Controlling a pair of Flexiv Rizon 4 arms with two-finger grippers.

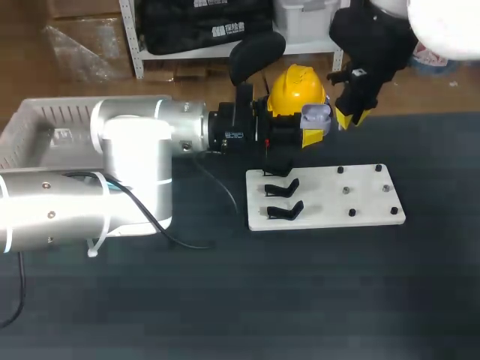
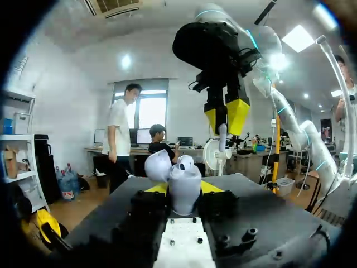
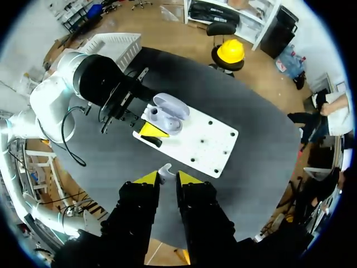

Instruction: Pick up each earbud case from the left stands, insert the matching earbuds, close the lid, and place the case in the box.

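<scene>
L gripper (image 2: 183,188) is clamped on the case (image 2: 185,201) from both sides and holds it up off the worktop (image 1: 300,300), over the far edge of the white board (image 1: 360,202). Case is upright, mouth up. Lid (image 2: 158,166) is open and tipped back on the side away from the R arm. Looks like one earbud is already seated in it, but can't be sure.

R gripper (image 3: 167,177) is nearly closed, pinching a white earbud (image 3: 164,172) at the fingertips. The earbud's long axis runs along the fingers, pointing down.

Key relation: the earbud is above the case and well apart from it, not touching. In the R wrist view the case sits almost straight ahead along the fingers. In the L wrist view the earbud hangs a bit off to the side opposite the lid, over or just past the case's rim. So the next move is prob. a short sideways trim, then straight down into the free slot. The R arm does the work while L just holds steady.

Risk: the earbud clips the rim or the seated bud if it's not lined up first.

The black stands (image 1: 283,187) on the board's left side look bare. The box (image 1: 37,127) is far left, behind the L arm.
</scene>
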